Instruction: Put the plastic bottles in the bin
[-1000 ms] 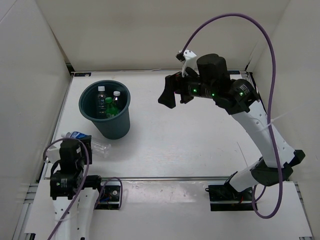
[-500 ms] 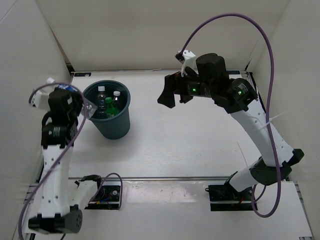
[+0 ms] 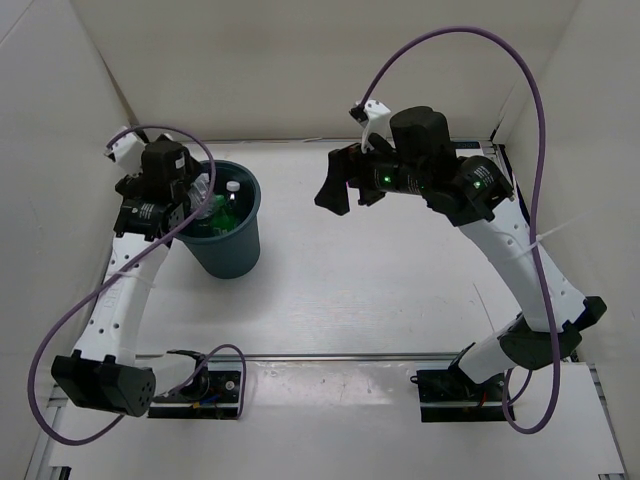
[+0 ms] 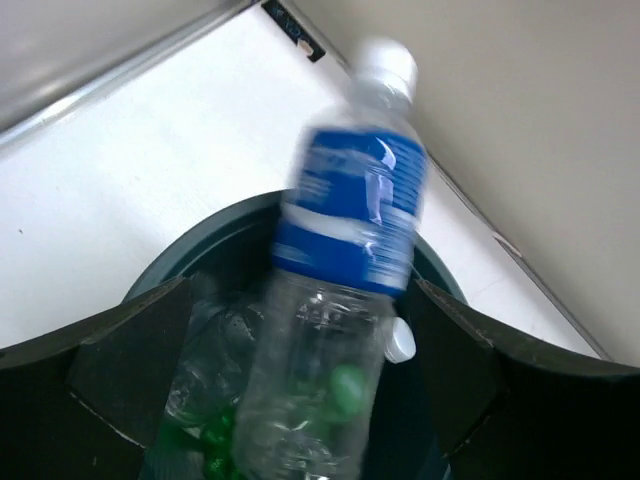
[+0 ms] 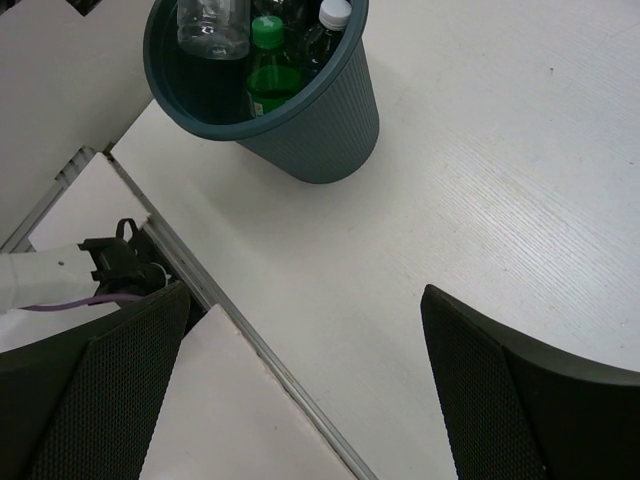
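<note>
Above the bin, at left: the left hand stands with its fingers spread wide, touching nothing.
Bottle in play: a clear plastic bottle with a blue label and white cap sits blurred between those fingers, base pointing down into the bin's mouth, clear of both.
Step in hand: the drop of what looks like the last bottle; none shows on the table.
Bin: a round, dark teal-grey bucket that tapers to its base, with a finely ribbed matt wall, standing on the table's left half.
Already inside: a green bottle and a white-capped one stand upright; anything else inside is hard to make out.
Materials: thin, glossy, see-through plastic, light and easily dented, with slim round bodies that would roll if tipped.
Table: a pale, faintly grained board.
At right: the right hand hangs open and empty over bare table, well apart from the bin.
Next move: probably only lifting the left arm straight up, clear of the rim, so the bin is not knocked.
</note>
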{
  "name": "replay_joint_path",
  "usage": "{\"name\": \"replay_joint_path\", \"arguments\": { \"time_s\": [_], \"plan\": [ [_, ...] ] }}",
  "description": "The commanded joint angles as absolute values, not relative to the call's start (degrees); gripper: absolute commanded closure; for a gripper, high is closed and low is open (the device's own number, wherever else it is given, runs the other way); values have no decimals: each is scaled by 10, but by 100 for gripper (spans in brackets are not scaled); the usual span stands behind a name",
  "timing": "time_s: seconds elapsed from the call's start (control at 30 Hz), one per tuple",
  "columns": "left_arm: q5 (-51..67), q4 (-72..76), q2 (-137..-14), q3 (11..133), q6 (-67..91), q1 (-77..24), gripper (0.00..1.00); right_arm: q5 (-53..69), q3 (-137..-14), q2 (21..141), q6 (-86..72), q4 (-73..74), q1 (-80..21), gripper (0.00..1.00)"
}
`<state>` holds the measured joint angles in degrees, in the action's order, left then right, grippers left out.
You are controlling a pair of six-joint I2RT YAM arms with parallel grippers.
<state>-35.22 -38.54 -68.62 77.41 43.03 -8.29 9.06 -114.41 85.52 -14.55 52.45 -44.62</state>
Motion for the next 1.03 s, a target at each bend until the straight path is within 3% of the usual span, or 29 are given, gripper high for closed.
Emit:
{"name": "replay_joint_path", "arguments": {
  "time_s": [0.0,0.27,0.5,1.0],
  "plan": [
    [-430,-371,-673,836,379,-116,0,76,-1146,844,-142,504,-444,0],
    [-497,-428,-605,890,341,-164,0,138,-1151,861,-222,531,-339,0],
    [-540,-570,-474,790,429,-164,0,249,-1128,880,-261,537,-253,0],
    [-573,-720,-375,670,510,-164,0,270,-1111,873,-268,513,-225,0]
  ]
}}
